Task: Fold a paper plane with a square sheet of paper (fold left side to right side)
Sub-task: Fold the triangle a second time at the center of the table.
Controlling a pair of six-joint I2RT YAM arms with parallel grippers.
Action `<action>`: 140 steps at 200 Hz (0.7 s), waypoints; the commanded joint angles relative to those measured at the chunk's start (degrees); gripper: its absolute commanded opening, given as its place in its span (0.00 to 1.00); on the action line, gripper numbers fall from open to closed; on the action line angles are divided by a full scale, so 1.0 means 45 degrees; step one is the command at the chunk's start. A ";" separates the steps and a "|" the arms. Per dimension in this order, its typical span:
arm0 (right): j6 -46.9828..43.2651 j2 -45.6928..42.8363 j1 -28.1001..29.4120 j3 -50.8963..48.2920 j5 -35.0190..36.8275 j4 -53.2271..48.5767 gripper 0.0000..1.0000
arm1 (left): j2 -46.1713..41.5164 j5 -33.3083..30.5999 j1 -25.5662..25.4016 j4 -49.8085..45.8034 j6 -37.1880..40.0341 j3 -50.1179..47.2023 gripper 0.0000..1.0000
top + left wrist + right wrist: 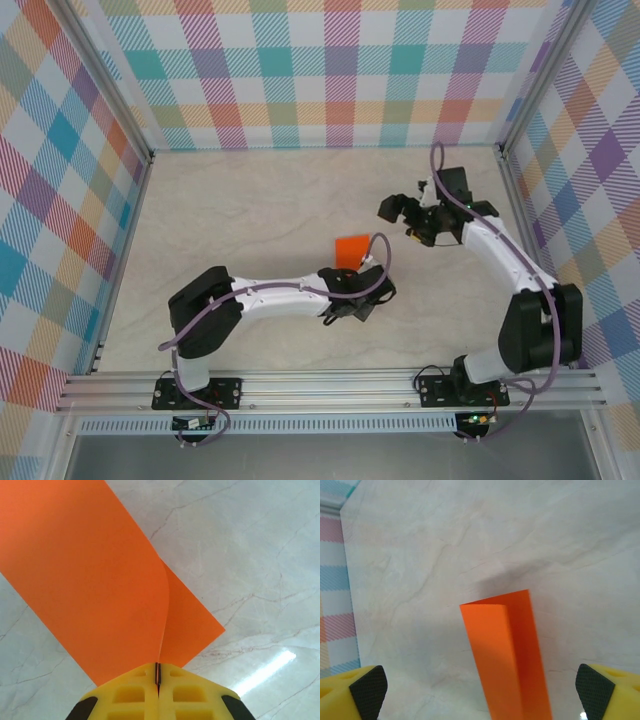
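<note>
The square sheet of paper (352,248) is bright orange and lies near the table's middle, folded over on itself into a narrower strip. My left gripper (158,667) is shut on its near edge, where the two orange layers (100,580) meet between the yellow fingers (130,695). From above, that gripper (352,272) sits just in front of the sheet. My right gripper (402,216) hovers to the sheet's right and apart from it. Its jaws (481,687) are wide open, and the loosely folded sheet (507,655) shows beyond them. The paper plane is out of view.
The pale marbled tabletop (250,200) is closed in by plaid walls (320,70) on three sides. Aluminium rails (330,385) run along the near edge and carry both arm bases. The left arm (270,295) lies low across the table's near centre.
</note>
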 commanded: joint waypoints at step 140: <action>0.0483 0.0042 0.2415 -0.5893 -0.2684 0.4156 0.27 | -0.1959 0.6025 0.3766 0.3523 -0.1472 -0.3173 0.00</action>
